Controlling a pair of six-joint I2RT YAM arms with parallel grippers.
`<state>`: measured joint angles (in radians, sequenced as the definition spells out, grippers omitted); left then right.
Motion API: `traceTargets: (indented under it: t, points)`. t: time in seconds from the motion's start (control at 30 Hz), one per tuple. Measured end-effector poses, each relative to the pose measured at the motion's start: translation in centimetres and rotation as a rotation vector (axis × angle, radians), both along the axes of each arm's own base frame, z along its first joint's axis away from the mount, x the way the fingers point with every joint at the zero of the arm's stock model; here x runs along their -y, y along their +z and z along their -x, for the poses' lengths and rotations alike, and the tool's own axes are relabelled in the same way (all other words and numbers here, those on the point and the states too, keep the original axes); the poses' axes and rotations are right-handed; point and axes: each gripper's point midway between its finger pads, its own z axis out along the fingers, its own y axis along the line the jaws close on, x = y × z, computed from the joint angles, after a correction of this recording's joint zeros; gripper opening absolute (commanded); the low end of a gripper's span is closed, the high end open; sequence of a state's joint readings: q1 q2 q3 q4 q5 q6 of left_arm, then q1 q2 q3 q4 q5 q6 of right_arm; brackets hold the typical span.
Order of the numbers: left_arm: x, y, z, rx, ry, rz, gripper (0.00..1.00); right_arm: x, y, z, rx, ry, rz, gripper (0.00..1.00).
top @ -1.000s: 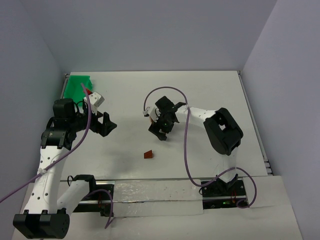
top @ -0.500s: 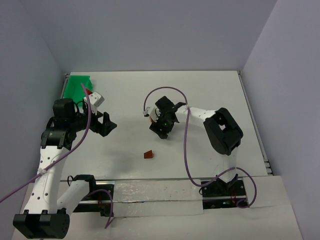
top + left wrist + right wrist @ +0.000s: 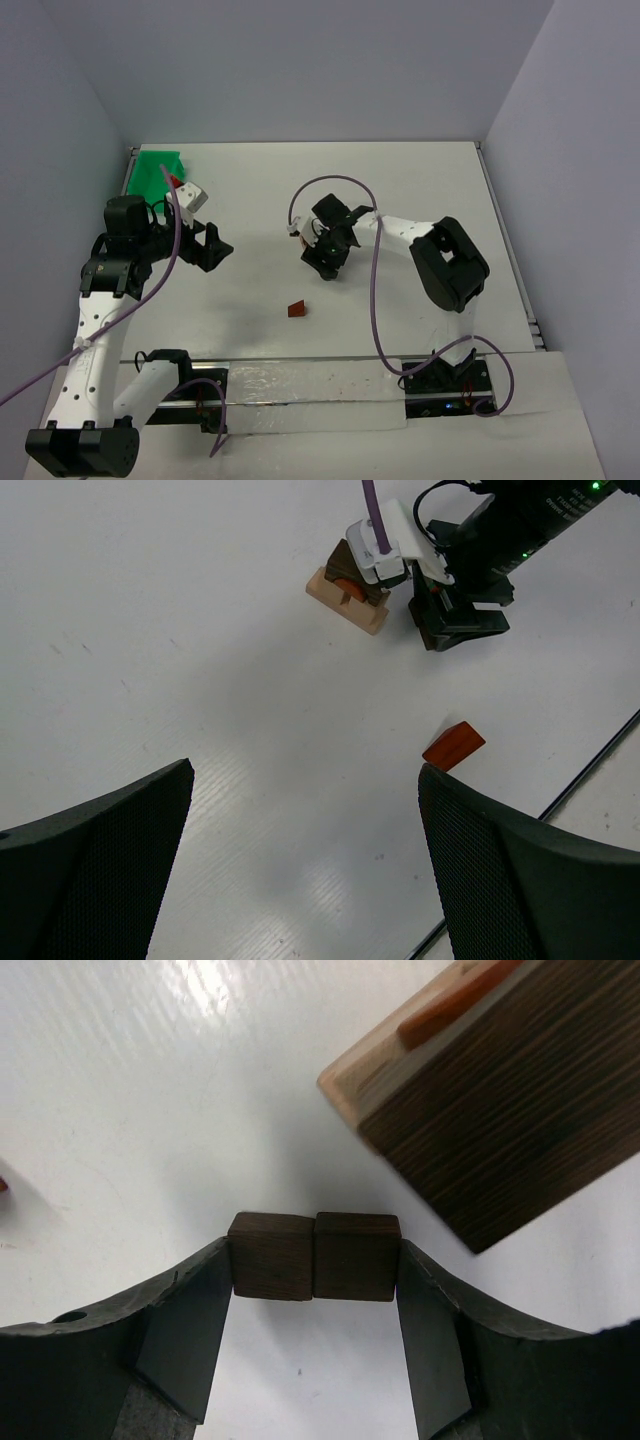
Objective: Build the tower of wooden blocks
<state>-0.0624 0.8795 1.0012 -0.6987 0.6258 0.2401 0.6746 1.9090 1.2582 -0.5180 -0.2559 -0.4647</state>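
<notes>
My right gripper [image 3: 315, 1262] is shut on two dark brown cubes [image 3: 313, 1257] held side by side between its fingers, low over the white table. Just beyond them lies a small stack: a light tan base [image 3: 362, 1082], a reddish-brown piece [image 3: 450, 1005] and a large dark brown block [image 3: 510, 1110]. The stack also shows in the left wrist view [image 3: 347, 588], next to my right gripper [image 3: 455, 628]. A reddish-brown wedge [image 3: 296, 309] lies alone nearer the front; it also shows in the left wrist view [image 3: 453, 746]. My left gripper [image 3: 305, 775] is open and empty, at the left [image 3: 210, 245].
A bright green tray [image 3: 157, 172] sits at the far left corner of the table. Purple cables loop over both arms. The table's front edge runs below and to the right of the wedge in the left wrist view [image 3: 590, 765].
My right gripper has shifted very slightly with the two cubes in it. The left arm and the wedge have not moved.
</notes>
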Motion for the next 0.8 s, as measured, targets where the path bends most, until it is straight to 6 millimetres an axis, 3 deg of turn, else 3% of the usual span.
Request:
traceTargets:
  t: [0.17,0.57,0.67,0.8]
  points:
    - [0.0,0.0,0.0,0.001,0.000,-0.001,0.99,0.6,1.1,1.5,-0.020,0.038,-0.008,0.55]
    - [0.6,0.0,0.7,-0.010,-0.049,0.012,0.99,2.9,7.6,3.3,0.052,0.323,-0.097,0.50]
    - [0.8,0.3,0.6,-0.009,-0.066,0.017,0.99,3.5,9.0,2.7,0.061,0.405,-0.081,0.49]
    - [1.1,0.6,0.5,-0.012,-0.087,0.028,0.99,2.8,12.0,-0.2,0.131,0.524,-0.097,0.46]
